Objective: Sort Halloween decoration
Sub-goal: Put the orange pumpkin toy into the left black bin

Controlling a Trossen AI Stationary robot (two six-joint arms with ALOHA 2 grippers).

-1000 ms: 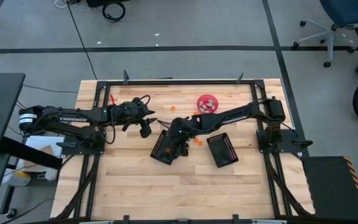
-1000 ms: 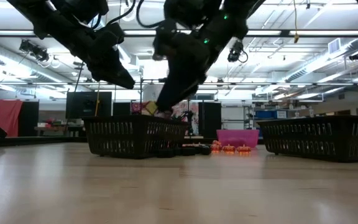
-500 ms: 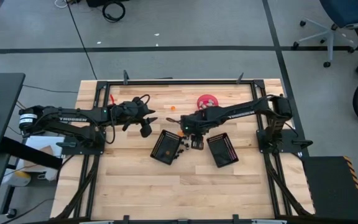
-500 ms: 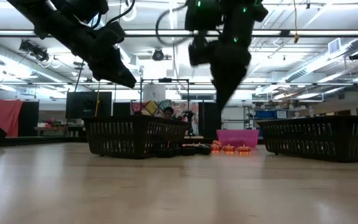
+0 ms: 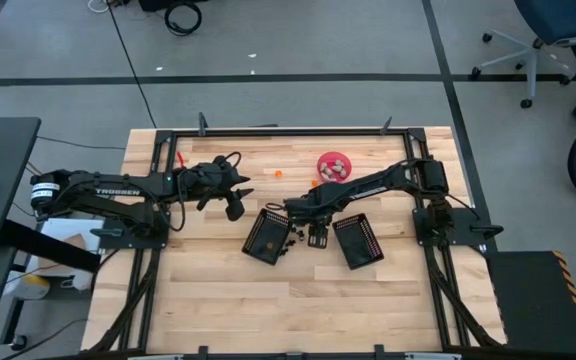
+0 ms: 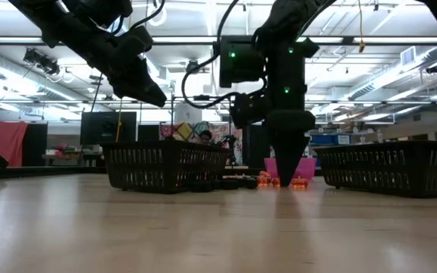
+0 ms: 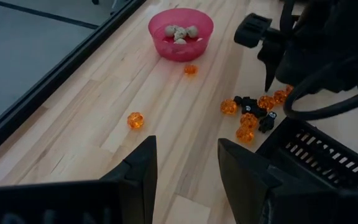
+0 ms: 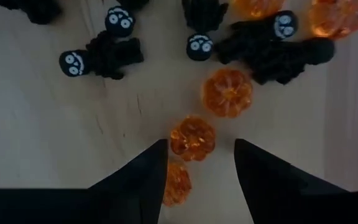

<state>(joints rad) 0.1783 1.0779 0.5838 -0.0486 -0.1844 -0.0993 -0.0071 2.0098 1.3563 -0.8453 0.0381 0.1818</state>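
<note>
From above, I have the right gripper [image 5: 311, 224] down over the loose decorations between the two baskets [image 5: 267, 236], far nearer them than the left gripper [image 5: 234, 207]. Right wrist view: fingers wide, straddling one orange pumpkin [image 8: 192, 137], black pieces [image 8: 109, 55] just beyond. Left hangs parted too, empty.

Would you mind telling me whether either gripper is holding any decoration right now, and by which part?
Nothing is held. The right gripper hangs open just above a small orange pumpkin piece; the left gripper waits open and empty off to the side.
</note>
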